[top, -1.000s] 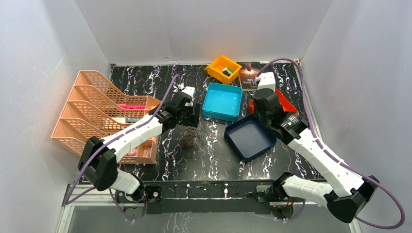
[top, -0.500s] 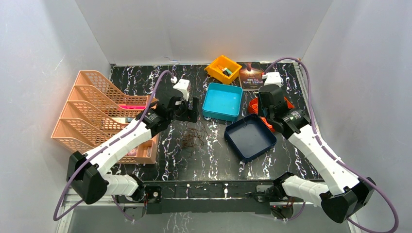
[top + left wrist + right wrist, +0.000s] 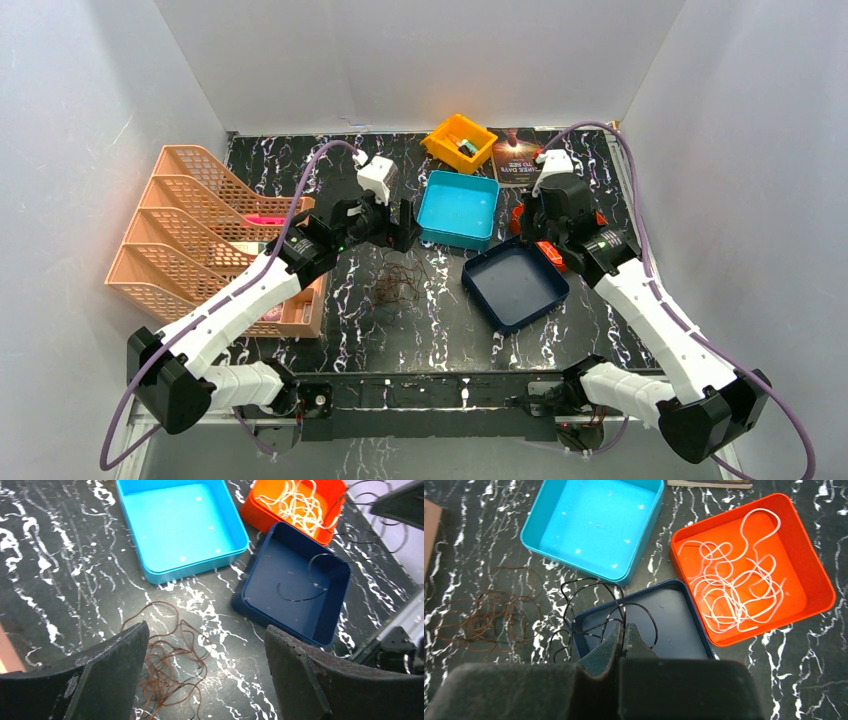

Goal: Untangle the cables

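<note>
I see my left arm (image 3: 238, 300) and right arm (image 3: 657, 312) in white shells with black joint blocks, a lilac hose (image 3: 304, 180) running along each; on the wrist views my fingers (image 3: 107, 680) are broad matte-black wedges, scuffed

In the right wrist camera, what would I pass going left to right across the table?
Brown cable clump → light blue tray → orange tray with the white cable in it.
</note>
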Robot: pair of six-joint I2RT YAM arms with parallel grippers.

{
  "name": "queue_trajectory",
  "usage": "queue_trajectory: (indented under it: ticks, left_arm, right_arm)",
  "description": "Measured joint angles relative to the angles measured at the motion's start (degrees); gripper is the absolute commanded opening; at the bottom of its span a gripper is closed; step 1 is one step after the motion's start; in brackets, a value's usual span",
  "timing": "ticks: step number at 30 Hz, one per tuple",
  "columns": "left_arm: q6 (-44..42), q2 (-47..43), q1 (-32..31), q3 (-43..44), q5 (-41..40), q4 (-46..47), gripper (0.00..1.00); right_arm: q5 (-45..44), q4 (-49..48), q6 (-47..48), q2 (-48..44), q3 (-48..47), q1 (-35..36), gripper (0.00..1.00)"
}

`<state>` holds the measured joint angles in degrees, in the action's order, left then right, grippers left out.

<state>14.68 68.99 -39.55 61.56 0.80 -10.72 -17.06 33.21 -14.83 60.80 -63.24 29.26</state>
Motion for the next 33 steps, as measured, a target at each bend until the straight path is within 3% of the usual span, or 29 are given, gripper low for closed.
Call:
queue_trajectory:
  ticks: [13,23,33]
  left_arm:
    - [-0.59,0.24,0.02,0.00,8.57,2.78,0.84]
    - [-0.59,2.95,0.02,0.02,7.89,2.71,0.84]
    - [-0.57,4.11,0.02,0.04,4.79,1.31,0.84]
  right_arm:
    - [1.25,-1.97,-0.26,-1.84,1.25,-0.02,0.00]
    - [-7.98,1.20,0.17,0.09,1.25,-0.04,0.00]
    - [-6.56,3.43,0.42,9.92,5.22,-0.04,0.00]
